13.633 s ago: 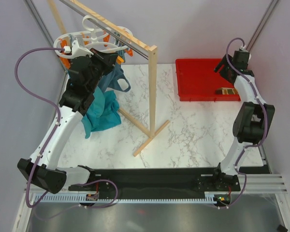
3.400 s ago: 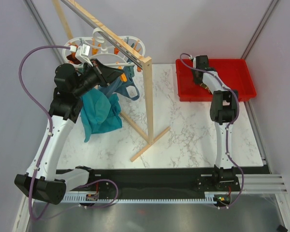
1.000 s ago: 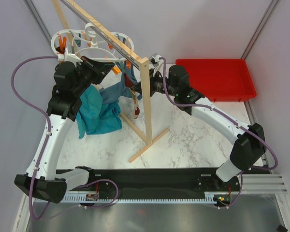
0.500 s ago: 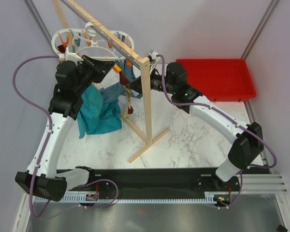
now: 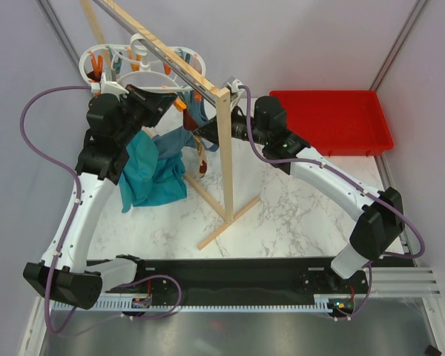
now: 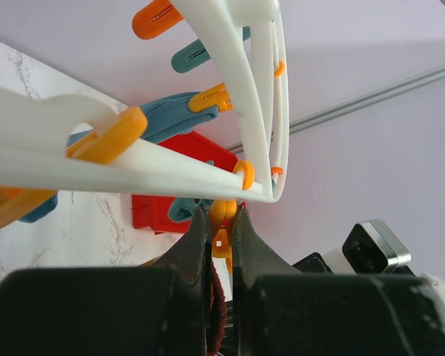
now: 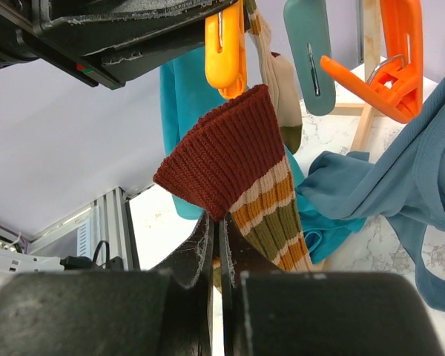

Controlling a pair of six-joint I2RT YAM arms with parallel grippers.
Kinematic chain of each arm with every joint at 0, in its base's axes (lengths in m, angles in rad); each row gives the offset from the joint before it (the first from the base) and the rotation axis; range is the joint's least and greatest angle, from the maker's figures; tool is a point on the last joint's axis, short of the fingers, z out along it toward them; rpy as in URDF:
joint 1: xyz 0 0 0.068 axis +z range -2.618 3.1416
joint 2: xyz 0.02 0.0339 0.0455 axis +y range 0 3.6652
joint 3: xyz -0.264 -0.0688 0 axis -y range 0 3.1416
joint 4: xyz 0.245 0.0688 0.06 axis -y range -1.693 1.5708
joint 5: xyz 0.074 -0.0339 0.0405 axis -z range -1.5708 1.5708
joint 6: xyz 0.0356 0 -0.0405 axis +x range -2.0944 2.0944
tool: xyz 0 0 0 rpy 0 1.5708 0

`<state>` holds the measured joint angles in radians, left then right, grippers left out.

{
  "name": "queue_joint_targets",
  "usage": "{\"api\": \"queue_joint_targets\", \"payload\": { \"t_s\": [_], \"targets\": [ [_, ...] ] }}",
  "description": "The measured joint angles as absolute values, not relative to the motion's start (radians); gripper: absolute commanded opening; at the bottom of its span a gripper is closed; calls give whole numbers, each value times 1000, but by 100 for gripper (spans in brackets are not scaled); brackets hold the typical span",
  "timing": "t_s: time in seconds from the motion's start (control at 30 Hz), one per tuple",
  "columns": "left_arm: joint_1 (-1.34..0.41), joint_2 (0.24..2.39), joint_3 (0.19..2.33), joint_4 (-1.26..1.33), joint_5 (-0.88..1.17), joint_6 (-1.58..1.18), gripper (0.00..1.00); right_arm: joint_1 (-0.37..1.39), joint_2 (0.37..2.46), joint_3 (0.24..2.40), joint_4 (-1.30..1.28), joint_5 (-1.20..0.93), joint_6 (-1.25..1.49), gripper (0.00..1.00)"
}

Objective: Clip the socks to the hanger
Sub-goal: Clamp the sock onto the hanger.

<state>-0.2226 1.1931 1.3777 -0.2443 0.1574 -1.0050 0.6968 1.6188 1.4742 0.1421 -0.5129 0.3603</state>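
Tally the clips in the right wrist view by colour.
Yellow-orange clip: 1
Teal clip: 1
Bright orange clip: 1
Total: 3

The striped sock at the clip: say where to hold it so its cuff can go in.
Hold the striped sock just under its brown ribbed cuff, coming in level from the right, as the right hand does. The cuff stands free above the hand, right beneath the orange clip, so its edge is clear to enter.
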Motion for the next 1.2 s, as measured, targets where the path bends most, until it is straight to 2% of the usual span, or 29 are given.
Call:
{"api": "queue_joint_targets", "payload": {
  "t_s": [1.2],
  "targets": [
    [-238, 1193, 1362, -213, 134, -1021, 2, 744, 1671, 1573, 72, -472, 299, 0]
  ]
}}
